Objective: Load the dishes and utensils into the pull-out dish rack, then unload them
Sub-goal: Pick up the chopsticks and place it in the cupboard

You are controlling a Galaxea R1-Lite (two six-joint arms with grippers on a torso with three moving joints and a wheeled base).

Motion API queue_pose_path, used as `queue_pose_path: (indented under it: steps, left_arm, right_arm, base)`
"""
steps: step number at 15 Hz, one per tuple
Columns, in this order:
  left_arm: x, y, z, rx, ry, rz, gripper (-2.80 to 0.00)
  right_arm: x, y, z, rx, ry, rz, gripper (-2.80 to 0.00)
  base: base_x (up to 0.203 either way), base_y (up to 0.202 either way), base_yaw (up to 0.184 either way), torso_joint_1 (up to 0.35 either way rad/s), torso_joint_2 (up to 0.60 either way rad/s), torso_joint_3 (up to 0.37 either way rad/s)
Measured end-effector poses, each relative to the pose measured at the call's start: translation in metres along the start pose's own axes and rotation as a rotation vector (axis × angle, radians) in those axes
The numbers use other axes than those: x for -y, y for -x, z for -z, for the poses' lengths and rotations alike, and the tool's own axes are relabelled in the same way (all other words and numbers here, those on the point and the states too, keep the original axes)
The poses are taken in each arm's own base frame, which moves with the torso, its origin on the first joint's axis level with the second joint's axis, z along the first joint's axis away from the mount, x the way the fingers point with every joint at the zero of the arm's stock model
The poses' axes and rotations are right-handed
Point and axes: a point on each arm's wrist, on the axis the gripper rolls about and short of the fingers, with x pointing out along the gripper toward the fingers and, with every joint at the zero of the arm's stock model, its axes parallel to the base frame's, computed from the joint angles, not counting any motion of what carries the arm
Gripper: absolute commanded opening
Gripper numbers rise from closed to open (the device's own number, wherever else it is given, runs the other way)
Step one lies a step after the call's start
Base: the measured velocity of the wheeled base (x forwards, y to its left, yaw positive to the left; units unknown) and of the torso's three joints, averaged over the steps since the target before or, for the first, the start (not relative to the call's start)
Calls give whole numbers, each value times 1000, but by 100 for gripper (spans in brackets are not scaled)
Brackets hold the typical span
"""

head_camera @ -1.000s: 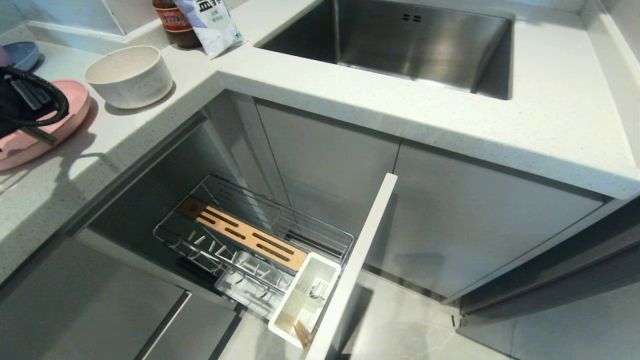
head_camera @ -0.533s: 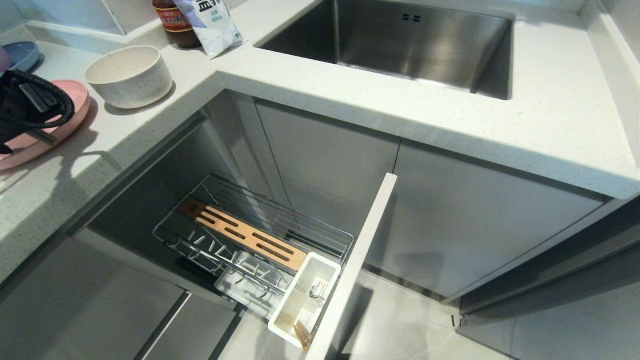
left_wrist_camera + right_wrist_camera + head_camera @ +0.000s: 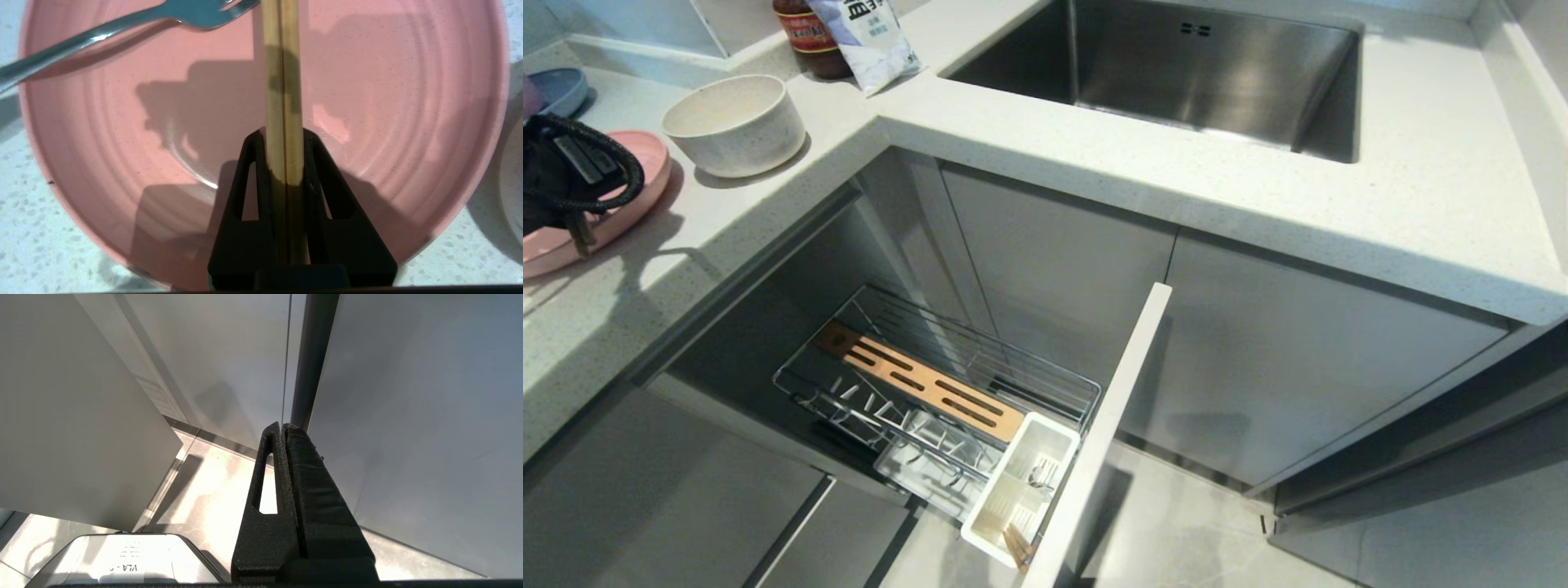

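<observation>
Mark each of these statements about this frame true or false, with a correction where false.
1. The left end effector is closed on the chopsticks over the pink plate. True.
2. The fork is clamped in the left end effector. False: it lies across the plate's rim, apart from the fingers.
3. The speckled bowl stands in the pull-out dish rack. False: it stands on the countertop.
4. The right end effector is shut and holds nothing. True.
5. The white cutlery box sits at the rack's end nearest the white front panel. True.
</observation>
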Motion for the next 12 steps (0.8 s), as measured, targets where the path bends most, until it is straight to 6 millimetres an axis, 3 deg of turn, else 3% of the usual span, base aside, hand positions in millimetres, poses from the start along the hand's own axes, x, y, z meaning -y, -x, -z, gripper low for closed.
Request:
queue_pose_path:
  steps: [6, 9, 12]
  left_arm:
    - [-5, 12, -4, 23, 14, 12, -280]
    - [-14, 38, -11, 70, 42, 47, -280]
    - [-25, 81, -17, 134, 96, 138, -280]
  right_arm:
    - [0, 0, 0, 0, 0, 0, -280]
    - [0, 0, 0, 0, 0, 0, -280]
    - [0, 0, 0, 0, 0, 0, -280]
  base:
    - [0, 0, 0, 0, 0, 0]
    - [0, 0, 0, 0, 0, 0]
    - [0, 0, 0, 0, 0, 0]
